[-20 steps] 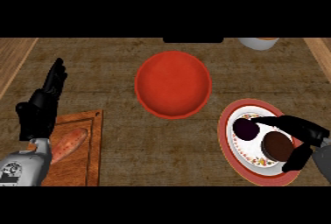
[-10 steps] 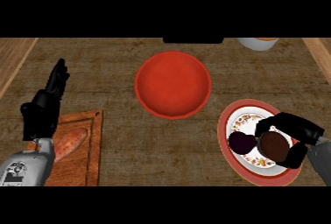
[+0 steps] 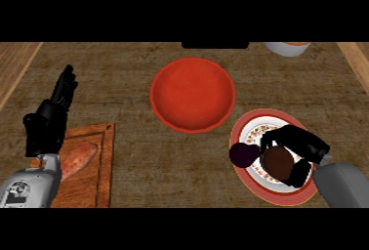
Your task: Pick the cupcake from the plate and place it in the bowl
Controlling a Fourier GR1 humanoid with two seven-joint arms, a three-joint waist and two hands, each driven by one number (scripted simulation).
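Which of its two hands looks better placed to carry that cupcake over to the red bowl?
The right hand: its fingers already curl round the cupcake over the plate, right beside the bowl. The left hand rests open at the far left.

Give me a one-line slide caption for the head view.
Right hand curled round the cupcake over the plate, red bowl beside it.

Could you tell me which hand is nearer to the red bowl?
Right. The right hand is over the plate, just beside the bowl; the left hand rests far across the counter.
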